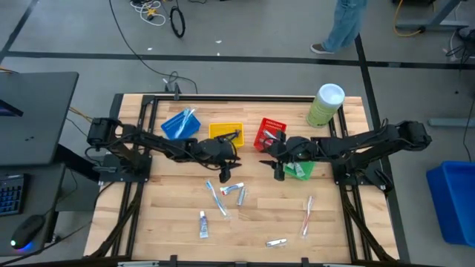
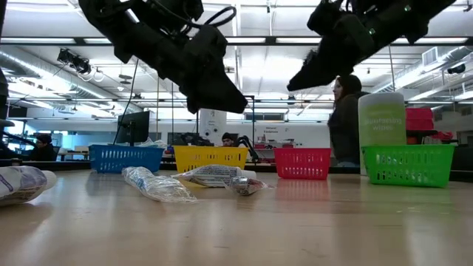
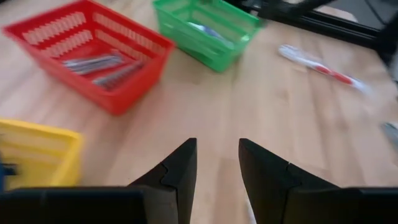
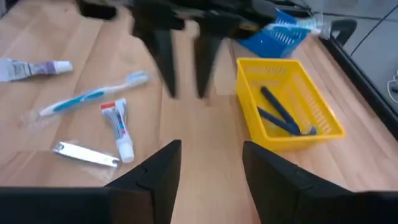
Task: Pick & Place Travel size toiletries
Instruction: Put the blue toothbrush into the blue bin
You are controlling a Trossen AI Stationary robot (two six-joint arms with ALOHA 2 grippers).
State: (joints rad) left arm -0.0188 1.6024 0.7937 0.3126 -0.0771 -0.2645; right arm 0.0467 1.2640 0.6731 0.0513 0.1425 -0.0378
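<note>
Both grippers hang open above the middle of the table, facing each other. My left gripper (image 1: 231, 152) (image 3: 217, 162) is near the yellow bin (image 1: 226, 133). My right gripper (image 1: 266, 153) (image 4: 211, 168) is between the red bin (image 1: 271, 133) and the green bin (image 1: 300, 169). Neither has anything between its fingers. Loose toiletries lie flat on the wood nearer the front: a blue-and-white toothbrush (image 4: 93, 96), a red-marked tube (image 4: 121, 130), a silver piece (image 4: 84, 155), another tube (image 1: 202, 222) and a red-and-white toothbrush (image 1: 308, 215). Dark razors (image 4: 283, 112) lie in the yellow bin.
A blue bin (image 1: 180, 124) stands at the back left, and a tall pale-green canister (image 1: 325, 105) at the back right. The red bin (image 3: 93, 59) holds silvery items. A person stands beyond the table (image 2: 344, 118). Bare wood lies between the loose items and the bins.
</note>
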